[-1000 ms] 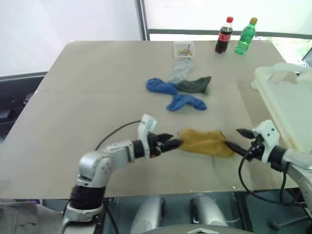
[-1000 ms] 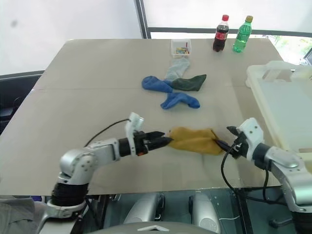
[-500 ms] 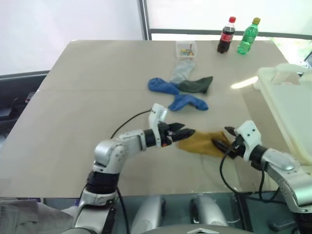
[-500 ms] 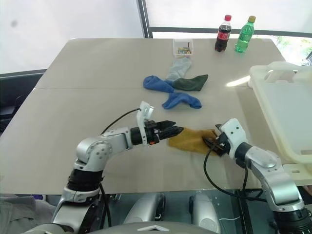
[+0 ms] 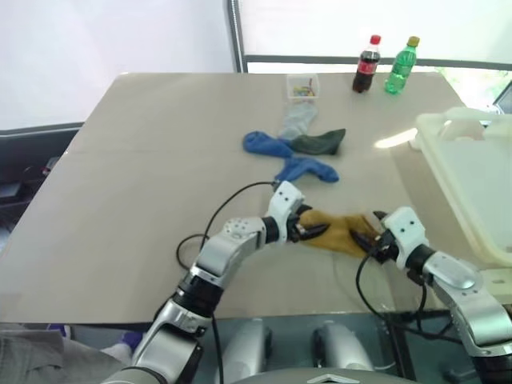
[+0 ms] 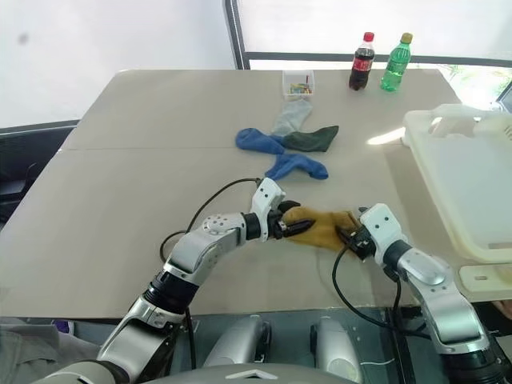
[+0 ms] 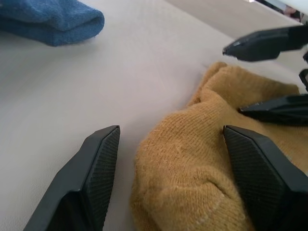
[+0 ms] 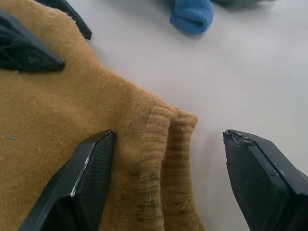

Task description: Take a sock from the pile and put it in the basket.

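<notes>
- Here, the yellow sock (image 5: 340, 233) is found lying flat on the tabletop (image 5: 144, 184), apart from the pile (image 5: 296, 148) further back, with the basket (image 5: 472, 184) at the robot's right edge of the tabletop.
- The left gripper (image 7: 168, 159) is seen with its fingers spread, one on bare tabletop and one over the sock's end; nothing is pinched.
- The right gripper (image 8: 166, 159) is likewise spread, straddling the ribbed cuff at the opposite end, with nothing gripped.
- A tug-of-war may be caused if both ends are clamped: the sock would be stretched between the arms rather than lifted.
- A collision between the two sets of fingers is judged possible, since they are seen close together over the same small sock.
- Only a thin fold may be caught if the fingers close too high, so that the sock slips out on the way to the basket.
- The basket is cut off at the frame edge, so its right side cannot be judged.
- Contact between fingers and fabric cannot be confirmed from the head views, where the arms cover part of the sock.
</notes>
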`<state>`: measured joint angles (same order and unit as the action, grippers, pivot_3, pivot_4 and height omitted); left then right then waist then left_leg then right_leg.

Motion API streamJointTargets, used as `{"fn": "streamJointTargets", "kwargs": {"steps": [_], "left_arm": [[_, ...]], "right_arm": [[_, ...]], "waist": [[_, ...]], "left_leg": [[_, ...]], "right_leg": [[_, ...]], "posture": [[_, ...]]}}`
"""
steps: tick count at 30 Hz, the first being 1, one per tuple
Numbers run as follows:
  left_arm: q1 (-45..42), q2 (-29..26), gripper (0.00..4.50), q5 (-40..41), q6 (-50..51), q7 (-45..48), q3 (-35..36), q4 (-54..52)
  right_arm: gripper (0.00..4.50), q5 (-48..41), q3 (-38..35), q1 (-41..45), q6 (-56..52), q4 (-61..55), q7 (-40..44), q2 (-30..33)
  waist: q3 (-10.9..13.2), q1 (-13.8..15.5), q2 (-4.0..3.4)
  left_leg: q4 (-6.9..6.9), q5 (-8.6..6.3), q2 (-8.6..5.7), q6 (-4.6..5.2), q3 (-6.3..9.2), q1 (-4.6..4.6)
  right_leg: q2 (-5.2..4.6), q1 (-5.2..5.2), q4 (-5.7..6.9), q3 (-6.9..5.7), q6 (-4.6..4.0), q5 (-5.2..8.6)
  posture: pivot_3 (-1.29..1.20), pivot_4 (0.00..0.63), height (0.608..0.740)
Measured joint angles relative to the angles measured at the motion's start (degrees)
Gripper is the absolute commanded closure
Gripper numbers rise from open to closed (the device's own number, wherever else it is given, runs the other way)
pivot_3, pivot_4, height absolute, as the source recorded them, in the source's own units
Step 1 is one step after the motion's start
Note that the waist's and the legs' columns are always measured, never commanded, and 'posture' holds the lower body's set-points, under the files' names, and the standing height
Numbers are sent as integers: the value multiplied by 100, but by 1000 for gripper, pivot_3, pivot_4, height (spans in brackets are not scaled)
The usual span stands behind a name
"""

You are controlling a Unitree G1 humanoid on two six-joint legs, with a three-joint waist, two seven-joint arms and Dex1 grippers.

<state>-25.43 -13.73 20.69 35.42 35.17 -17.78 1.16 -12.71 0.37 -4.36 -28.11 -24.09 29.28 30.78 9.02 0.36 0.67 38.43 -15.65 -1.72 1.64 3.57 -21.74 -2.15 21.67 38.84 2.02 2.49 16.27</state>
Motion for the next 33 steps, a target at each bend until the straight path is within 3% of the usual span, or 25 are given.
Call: {"fn": "streamJointTargets", "kwargs": {"steps": [9,12,20,23,26,32,33], "left_arm": [[-159,-630,891,1267,2335,233,1100,-593],[-461,-1057,891,1904,3597,356,1525,-638],[-1243,-1092,891,2218,5372,-8,1954,-496],[-1300,-919,891,2227,5574,-48,1986,-393],[-1288,-835,119,2218,5573,-47,1929,-244],[-1265,-774,41,2183,5519,-45,1904,-91],[-1272,-758,11,2183,5512,-44,1927,-41]], "right_arm": [[808,-296,-82,79,-510,-116,28,-21],[808,-321,-85,84,-508,-116,36,-31],[808,-248,-78,86,-243,-95,109,-7],[808,-312,-108,104,-89,-93,186,-23],[35,-424,-157,87,-41,-138,342,46],[1,-582,-354,-177,23,-463,527,153],[253,-599,-395,-212,75,-518,536,156]], "waist": [[5,-96,3],[11,-102,3],[12,-106,3],[12,-105,3],[13,-101,3],[13,-94,3],[13,-93,3]], "left_leg": [[-9,-1,-2,0,12,-16],[-9,0,-2,0,17,-16],[-12,1,-5,-4,17,-23],[-12,13,-5,-26,15,-26],[-12,14,-5,-28,14,-29],[-14,14,-5,-29,14,-36],[-14,14,-5,-28,14,-36]], "right_leg": [[-1,12,-8,-11,0,1],[0,16,-4,-17,0,1],[0,27,-5,-16,0,1],[-1,32,-4,-11,0,1],[-2,34,-4,-9,0,1],[-5,40,-6,-8,0,1],[-6,40,-6,-8,0,1]], "posture": [[0,150,740],[0,150,740],[0,150,740],[0,150,740],[0,150,740],[0,150,740],[0,150,740]]}}
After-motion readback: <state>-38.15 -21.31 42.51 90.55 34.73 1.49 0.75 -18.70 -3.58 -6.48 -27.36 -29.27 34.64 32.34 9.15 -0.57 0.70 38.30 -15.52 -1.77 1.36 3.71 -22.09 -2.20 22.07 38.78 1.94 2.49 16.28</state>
